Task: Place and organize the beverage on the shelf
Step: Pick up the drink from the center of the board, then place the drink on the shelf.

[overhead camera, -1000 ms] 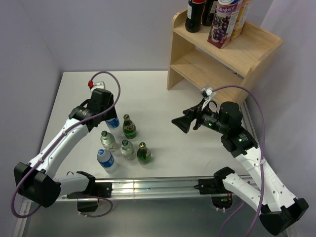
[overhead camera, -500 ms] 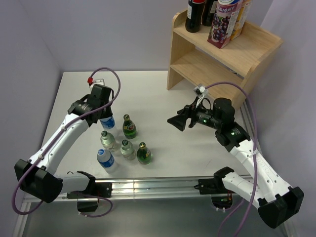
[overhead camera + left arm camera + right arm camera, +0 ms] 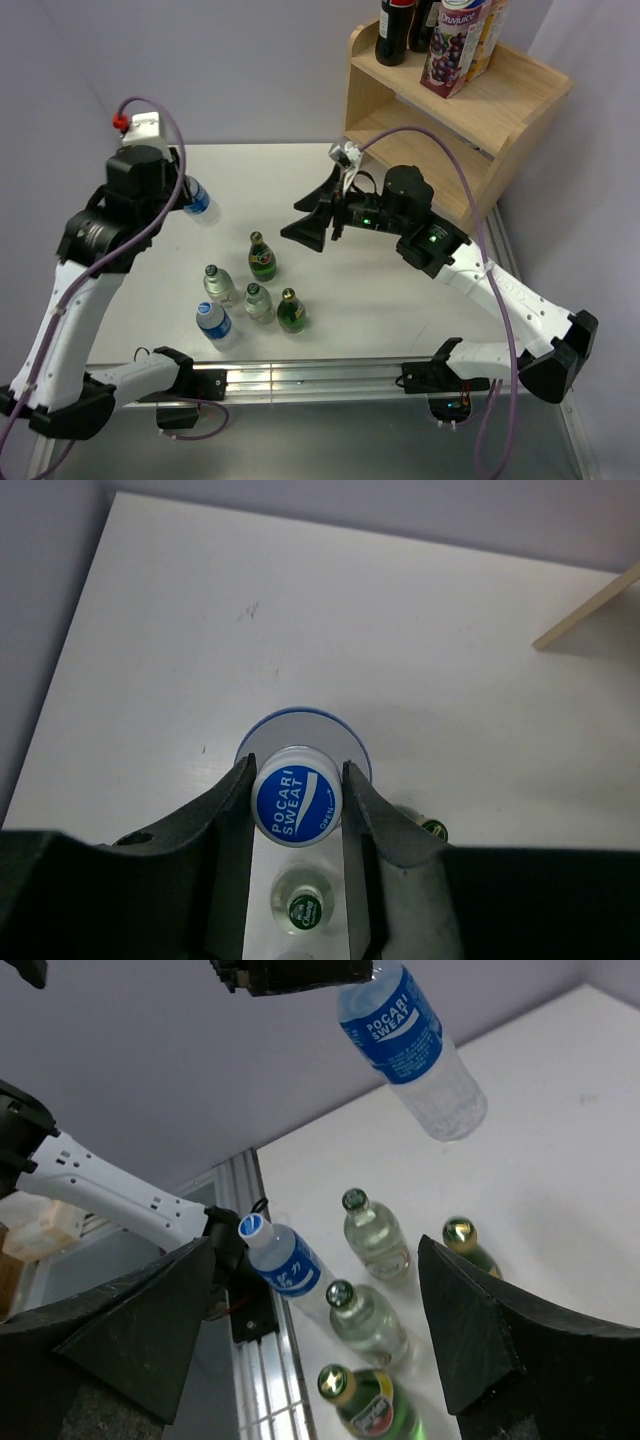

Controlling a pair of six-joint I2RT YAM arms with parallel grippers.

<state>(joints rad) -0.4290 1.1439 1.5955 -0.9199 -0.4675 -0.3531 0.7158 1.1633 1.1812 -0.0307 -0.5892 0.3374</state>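
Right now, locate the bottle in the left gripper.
Top view, left side: the bottle hangs tilted in the left gripper, held above the table, beyond the green bottle.

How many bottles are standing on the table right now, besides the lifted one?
5, in one cluster: rear green bottle, left clear bottle, middle clear bottle, right green bottle, and blue-labelled water bottle at the front. None seems hidden.
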